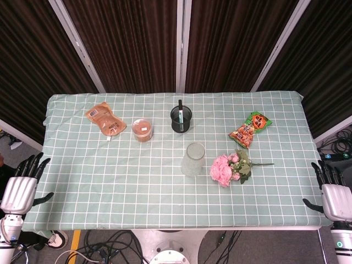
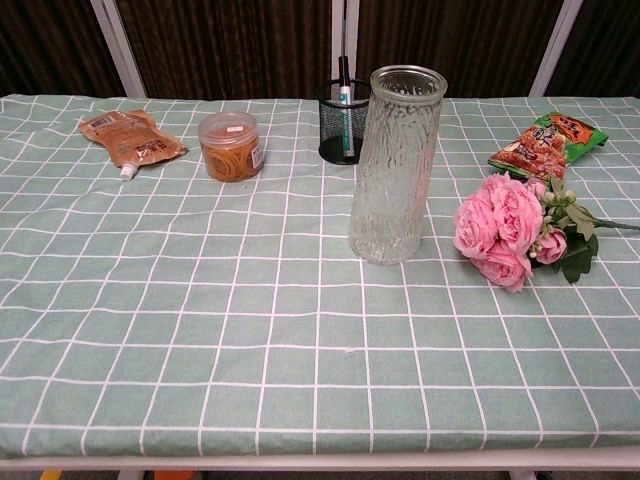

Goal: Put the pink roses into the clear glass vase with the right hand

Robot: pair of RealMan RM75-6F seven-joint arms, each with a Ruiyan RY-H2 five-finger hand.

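A bunch of pink roses (image 1: 225, 168) (image 2: 505, 228) lies flat on the green checked tablecloth, its stem pointing right. Just to its left the clear glass vase (image 1: 193, 159) (image 2: 393, 165) stands upright and holds nothing. My right hand (image 1: 333, 193) hangs off the table's right edge, fingers spread and holding nothing, well right of the roses. At the left edge my left hand (image 1: 22, 185) is likewise spread and holds nothing. Neither hand shows in the chest view.
At the back a black mesh pen cup (image 1: 181, 119) (image 2: 344, 122) holds a pen. A jar of rubber bands (image 1: 142, 130) (image 2: 231, 146), a brown pouch (image 1: 105, 119) (image 2: 128, 136) and an orange-green snack bag (image 1: 250, 128) (image 2: 548, 141) lie around it.
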